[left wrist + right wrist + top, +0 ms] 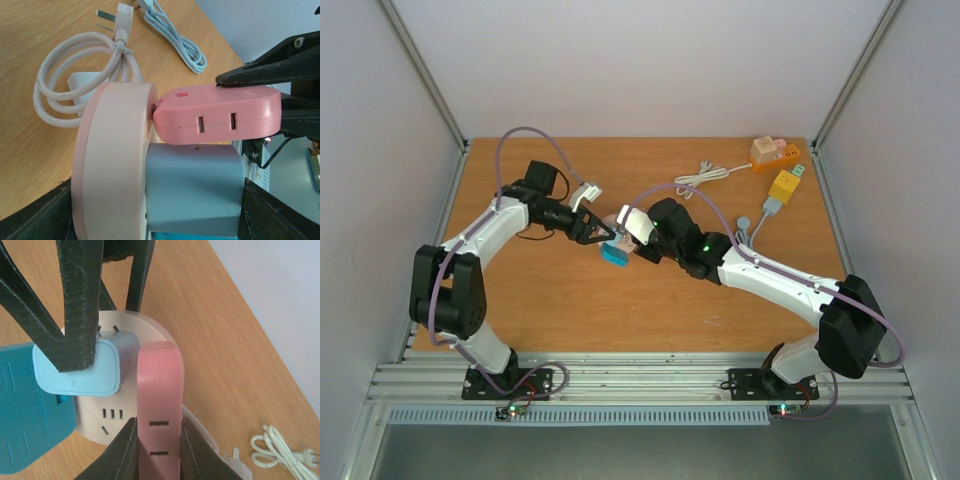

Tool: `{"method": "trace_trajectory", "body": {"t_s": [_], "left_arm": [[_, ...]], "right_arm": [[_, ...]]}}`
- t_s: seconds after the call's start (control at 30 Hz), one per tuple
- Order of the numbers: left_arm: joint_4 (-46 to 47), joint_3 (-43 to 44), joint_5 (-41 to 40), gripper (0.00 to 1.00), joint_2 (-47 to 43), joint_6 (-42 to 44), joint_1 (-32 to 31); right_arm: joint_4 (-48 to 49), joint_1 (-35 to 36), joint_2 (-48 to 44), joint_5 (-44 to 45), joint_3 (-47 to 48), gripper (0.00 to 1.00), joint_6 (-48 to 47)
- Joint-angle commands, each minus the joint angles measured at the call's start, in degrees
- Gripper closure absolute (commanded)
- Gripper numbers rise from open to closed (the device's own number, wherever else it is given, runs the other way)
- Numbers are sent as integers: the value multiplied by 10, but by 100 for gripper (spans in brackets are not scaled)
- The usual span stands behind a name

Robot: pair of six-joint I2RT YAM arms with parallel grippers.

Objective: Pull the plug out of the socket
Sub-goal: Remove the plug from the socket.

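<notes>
**rig_watcher:** Both of your arms reach in over the middle of the worktop [570,300] and meet nose to nose. Your left arm has its elbow out and its forearm pointing right, and your right arm is stretched diagonally to the left.

**plugfan:** Yep, and your right jaws [158,422] are pinched narrow on the pink plug [156,385], one finger on each flat side. Your left jaws [155,185] sit a lot wider, clamped across the round socket [112,165] and the light-blue plug [100,375] on its face.

**rig_watcher:** The pink plug's seated right against the socket, so it's not off yet.

**plugfan:** Any text? The teal block [30,425] left of your right jaws has raised lettering, but it's too blurry to read.
</notes>
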Motion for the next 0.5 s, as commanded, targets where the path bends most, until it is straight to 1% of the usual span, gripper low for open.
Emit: {"method": "trace_trajectory", "body": {"t_s": [0.0, 0.3, 0.47], "left_arm": [[-14, 11, -33, 100, 15, -9, 30], [-27, 19, -17, 100, 28, -10, 39], [-22, 17, -42, 100, 28, -11, 38]], "right_arm": [[46, -14, -44, 51, -1, 99, -6], [58, -20, -55, 42, -13, 99, -7], [47, -24, -57, 34, -8, 99, 1]]}}
